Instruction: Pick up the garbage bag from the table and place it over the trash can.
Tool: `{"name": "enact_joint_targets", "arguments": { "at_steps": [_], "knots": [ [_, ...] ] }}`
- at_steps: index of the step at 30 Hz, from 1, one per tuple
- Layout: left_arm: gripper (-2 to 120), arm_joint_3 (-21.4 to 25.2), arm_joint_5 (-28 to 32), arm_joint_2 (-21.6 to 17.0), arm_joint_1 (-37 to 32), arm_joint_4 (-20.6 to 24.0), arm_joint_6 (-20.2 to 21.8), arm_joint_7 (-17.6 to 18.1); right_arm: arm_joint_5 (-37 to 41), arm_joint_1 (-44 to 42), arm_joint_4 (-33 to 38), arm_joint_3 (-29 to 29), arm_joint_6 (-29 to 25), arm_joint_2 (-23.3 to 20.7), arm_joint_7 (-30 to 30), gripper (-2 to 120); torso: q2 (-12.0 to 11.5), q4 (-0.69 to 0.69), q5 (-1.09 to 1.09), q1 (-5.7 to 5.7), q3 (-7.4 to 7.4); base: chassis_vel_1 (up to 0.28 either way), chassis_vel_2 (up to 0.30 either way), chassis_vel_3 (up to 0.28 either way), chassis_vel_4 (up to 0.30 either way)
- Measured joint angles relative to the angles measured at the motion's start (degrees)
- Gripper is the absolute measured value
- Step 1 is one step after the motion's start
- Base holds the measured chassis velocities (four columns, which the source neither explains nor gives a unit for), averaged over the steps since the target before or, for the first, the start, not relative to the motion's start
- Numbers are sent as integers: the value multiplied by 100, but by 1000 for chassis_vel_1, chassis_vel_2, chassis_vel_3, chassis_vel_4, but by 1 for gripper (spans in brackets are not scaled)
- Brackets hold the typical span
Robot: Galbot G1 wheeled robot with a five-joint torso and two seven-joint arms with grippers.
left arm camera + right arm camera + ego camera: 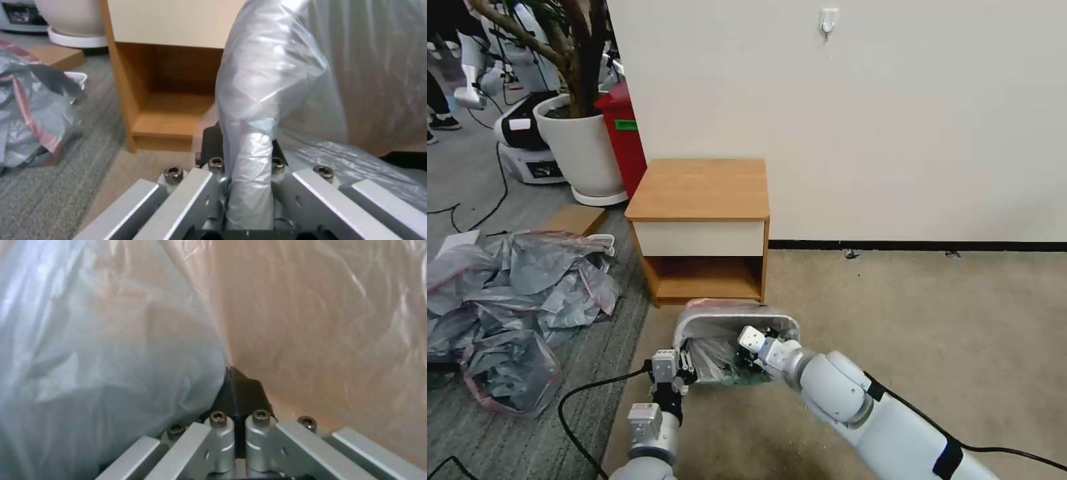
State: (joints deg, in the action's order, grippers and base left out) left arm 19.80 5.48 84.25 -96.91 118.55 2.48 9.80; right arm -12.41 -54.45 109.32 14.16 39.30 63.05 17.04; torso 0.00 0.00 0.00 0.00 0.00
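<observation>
The garbage bag (720, 350) hangs in and over the cream trash can (790, 321), which stands on the carpet in front of the wooden table (699, 189). A pink-red band of the bag lies along the can's far rim. My left gripper (684, 368) is at the can's near left corner, shut on a bunched strip of the garbage bag (267, 83); its gripper (242, 146) is seen from behind in the left wrist view. My right gripper (754, 347) reaches inside the can, shut (240, 390), its tips at a crease of the bag (111, 350).
A heap of similar grey bags (514, 300) lies on the floor to the left. A white plant pot (584, 150) and a red bin (626, 137) stand behind the table's left side. A black cable (587, 390) runs across the floor by my left arm.
</observation>
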Motion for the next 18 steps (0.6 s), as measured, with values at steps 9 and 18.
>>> {"name": "enact_joint_targets", "arguments": {
  "at_steps": [9, 18],
  "knots": [
    [1, -8, 9, 21, 25, 17, 14, 1, -296, 237, -294, 250, -133, -52, 156, 0, 0, 0, 0, 0, 0, 0, 0, 0, 0],
    [1, -48, 25, 59, 55, 30, 22, 1, -570, 508, -732, 487, -255, -10, 234, 0, 0, 0, 0, 0, 0, 0, 0, 0, 0]
  ]
}}
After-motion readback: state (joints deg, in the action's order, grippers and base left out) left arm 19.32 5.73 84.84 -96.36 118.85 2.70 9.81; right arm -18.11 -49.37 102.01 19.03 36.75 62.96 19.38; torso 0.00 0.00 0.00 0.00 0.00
